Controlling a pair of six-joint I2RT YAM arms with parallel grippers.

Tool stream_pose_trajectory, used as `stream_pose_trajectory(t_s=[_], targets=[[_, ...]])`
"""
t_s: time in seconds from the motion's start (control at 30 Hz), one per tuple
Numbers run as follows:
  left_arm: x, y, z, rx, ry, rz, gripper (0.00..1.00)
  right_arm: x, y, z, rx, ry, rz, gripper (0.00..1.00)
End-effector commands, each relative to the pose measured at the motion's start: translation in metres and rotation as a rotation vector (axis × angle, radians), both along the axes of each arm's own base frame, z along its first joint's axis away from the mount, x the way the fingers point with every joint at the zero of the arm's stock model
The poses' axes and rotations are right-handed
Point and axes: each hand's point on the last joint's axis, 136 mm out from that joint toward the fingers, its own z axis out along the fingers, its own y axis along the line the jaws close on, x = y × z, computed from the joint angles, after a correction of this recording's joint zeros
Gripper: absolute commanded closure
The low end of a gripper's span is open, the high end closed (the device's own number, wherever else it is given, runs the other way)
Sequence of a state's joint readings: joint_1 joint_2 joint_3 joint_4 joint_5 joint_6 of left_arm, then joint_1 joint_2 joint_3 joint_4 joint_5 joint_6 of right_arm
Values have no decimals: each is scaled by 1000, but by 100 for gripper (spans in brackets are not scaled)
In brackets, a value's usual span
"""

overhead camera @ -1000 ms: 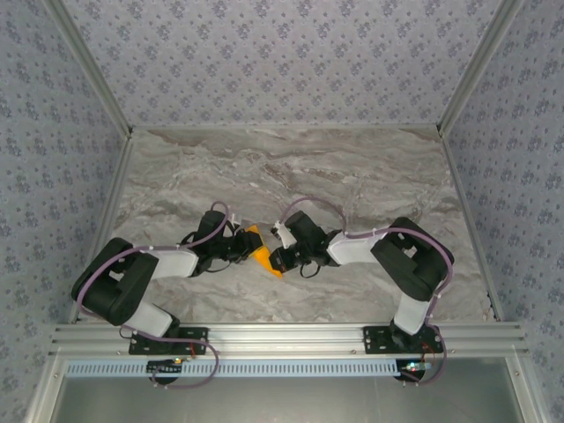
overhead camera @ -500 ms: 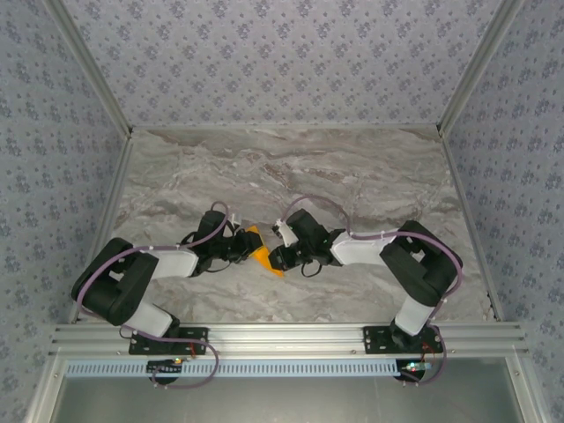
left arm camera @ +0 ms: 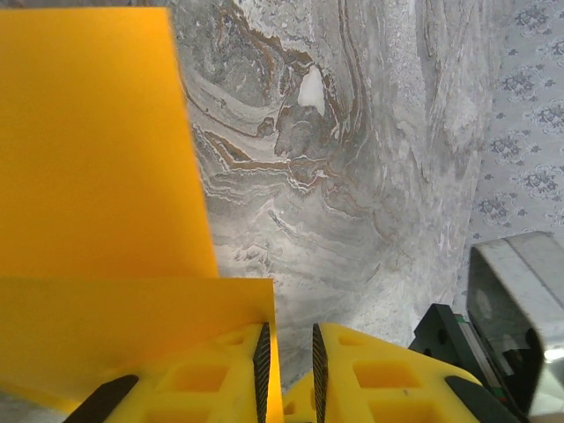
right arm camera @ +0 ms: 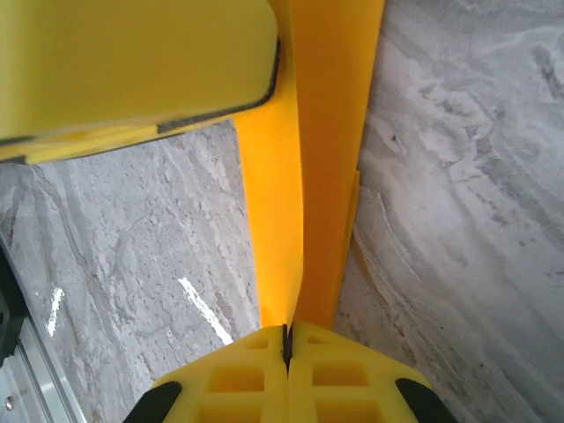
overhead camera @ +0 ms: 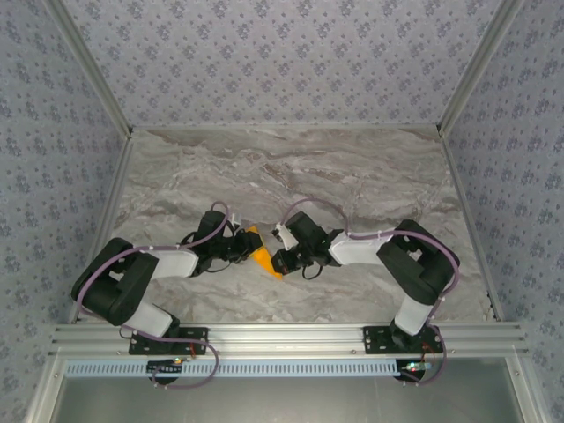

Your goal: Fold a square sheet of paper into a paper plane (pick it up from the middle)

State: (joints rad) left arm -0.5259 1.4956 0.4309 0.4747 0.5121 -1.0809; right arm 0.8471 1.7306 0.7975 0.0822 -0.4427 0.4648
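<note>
The orange sheet of paper (overhead camera: 261, 253) is folded and held off the marble table (overhead camera: 352, 167) between the two grippers. In the right wrist view my right gripper (right arm camera: 286, 339) is shut on the paper (right arm camera: 322, 176), whose folded layers rise away from the pinch. In the left wrist view my left gripper (left arm camera: 291, 370) stands narrowly open. The paper's edge (left arm camera: 88, 159) lies against the inner face of the left finger (left arm camera: 262, 361), and a gap separates it from the other pad. A yellow finger of the left gripper (right arm camera: 132, 62) shows at the top of the right wrist view.
Patterned walls (overhead camera: 282, 62) enclose the table on three sides. An aluminium rail (overhead camera: 282, 335) carrying both arm bases runs along the near edge. Bare marble lies behind and to both sides of the grippers.
The right arm's elbow has shifted slightly. Both grippers and the paper stay almost where they were.
</note>
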Motion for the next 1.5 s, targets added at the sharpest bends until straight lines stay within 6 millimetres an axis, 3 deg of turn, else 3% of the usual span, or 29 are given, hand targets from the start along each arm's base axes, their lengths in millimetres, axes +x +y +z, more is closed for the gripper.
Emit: stream_pose_trajectory(t_s=[0.0,0.27,0.67,0.97,1.47], targets=[[-7,-2,-3,3,-7,-36,77,-5,4,-6,-13,32,17,95],[-8,-2,-5,5,-4,-37,77,-1,3,-2,-1,24,1,94],[-10,0,-7,11,1,-40,77,-5,0,17,30,40,13,85],[-13,1,-9,14,6,-41,77,-13,-11,8,-14,73,16,79],[-15,3,-12,20,14,-39,78,-18,-11,-5,-23,107,29,89]])
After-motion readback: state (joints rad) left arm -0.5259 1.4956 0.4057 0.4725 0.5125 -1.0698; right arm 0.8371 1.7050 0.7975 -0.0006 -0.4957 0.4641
